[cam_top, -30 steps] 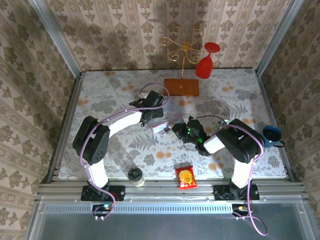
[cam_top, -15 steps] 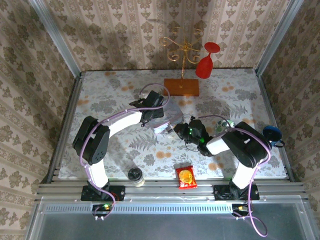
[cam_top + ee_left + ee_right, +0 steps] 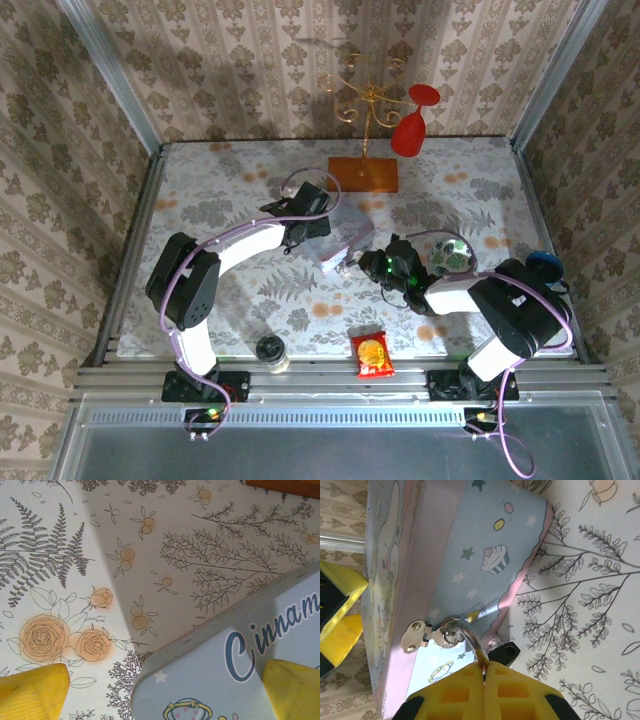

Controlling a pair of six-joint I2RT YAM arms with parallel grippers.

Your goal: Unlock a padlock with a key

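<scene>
One dark padlock (image 3: 504, 652) hangs off the tin (image 3: 470, 540), low centre of the right wrist view. My right gripper (image 3: 484, 680) pinches tight at its loop (image 3: 468, 630); my left gripper (image 3: 162, 692) gapes over the tin. I should steady the tin, then twist gently.

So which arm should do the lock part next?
Right, probably. The right gripper, shut, sits at the tiny dark padlock hanging on the clasp of the tin. The left gripper is open at the tin's other side.
</scene>
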